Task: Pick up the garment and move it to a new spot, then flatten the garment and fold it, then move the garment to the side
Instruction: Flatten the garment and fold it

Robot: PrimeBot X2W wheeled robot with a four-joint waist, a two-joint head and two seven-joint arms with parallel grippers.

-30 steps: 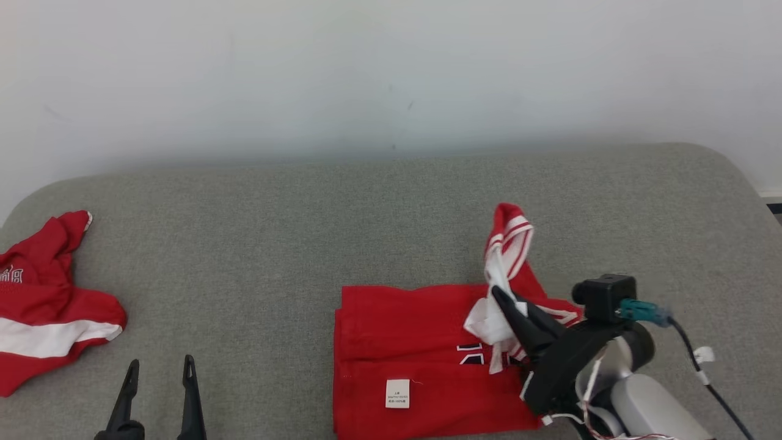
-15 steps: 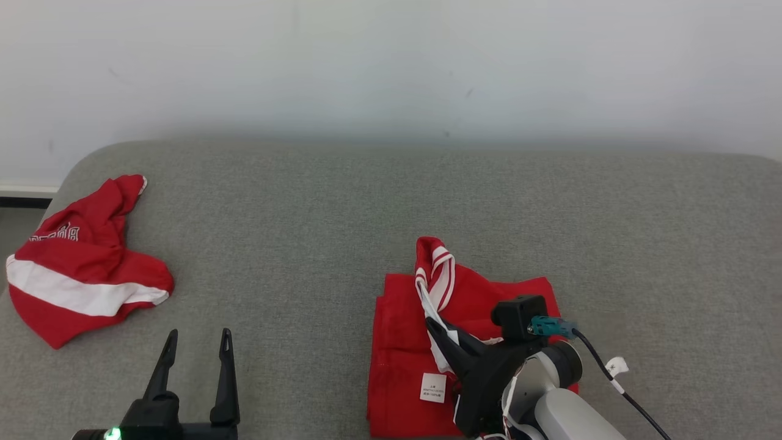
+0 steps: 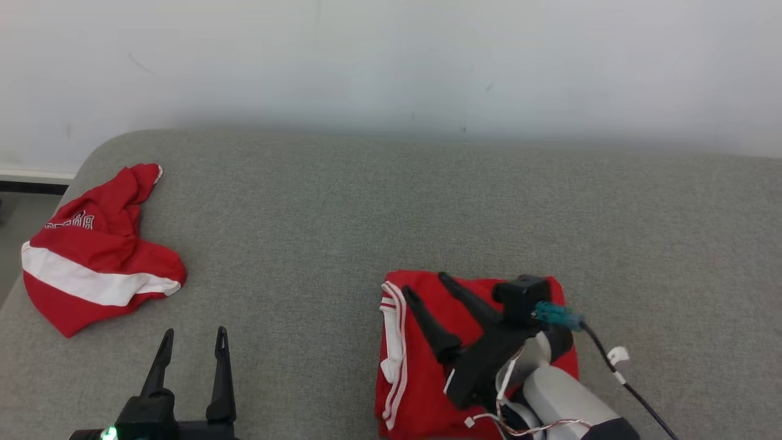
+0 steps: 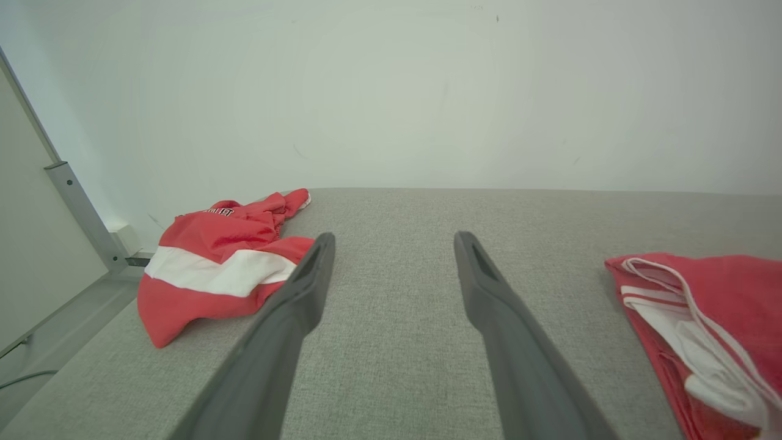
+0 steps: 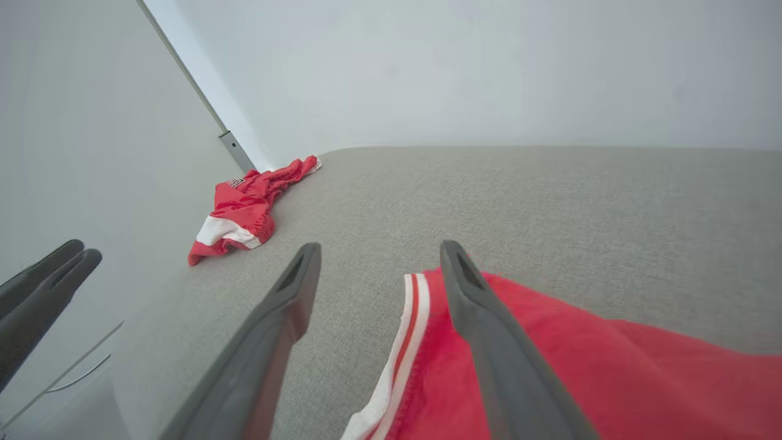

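While folded garment [image 3: 421, 385] lies lower centre-right on the grey desk [image 3: 317, 214], right gripper [image 3: 424, 283] hovers over it, jaws spread, empty; left gripper [image 3: 194, 332], lower left, likewise spread and empty. Risk: a finger snagging the white-striped edge on withdrawal, undoing the fold.
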